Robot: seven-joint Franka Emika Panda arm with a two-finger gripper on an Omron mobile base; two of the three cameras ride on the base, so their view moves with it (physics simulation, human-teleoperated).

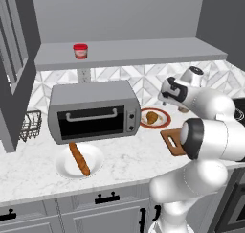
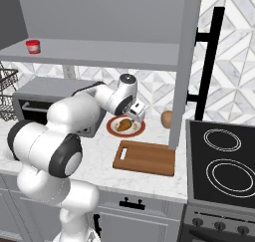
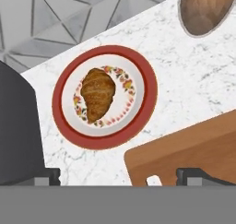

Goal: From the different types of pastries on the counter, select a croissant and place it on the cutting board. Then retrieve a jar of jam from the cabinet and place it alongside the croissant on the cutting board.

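The croissant (image 3: 97, 94) lies golden-brown on a round red-rimmed plate (image 3: 150, 96) on the white marble counter (image 3: 184, 85); the right base view shows the croissant (image 2: 126, 123) too. My gripper (image 3: 122, 177) hovers above the plate, open, its fingertips (image 3: 48, 176) wide apart with nothing between them. The wooden cutting board (image 2: 145, 158) lies bare just in front of the plate, handle hole towards it. A baguette (image 1: 79, 158) rests on a white plate at the front left. The jar of jam (image 1: 80, 51) stands on the grey cabinet ledge (image 1: 143, 52) above.
A grey toaster oven (image 1: 93, 112) stands left of the red plate. A round brown loaf (image 2: 167, 118) sits right of that plate, beside a grey upright panel (image 2: 183, 66). A black stovetop (image 2: 224, 161) lies at the right, a wire basket (image 1: 29, 124) at the far left.
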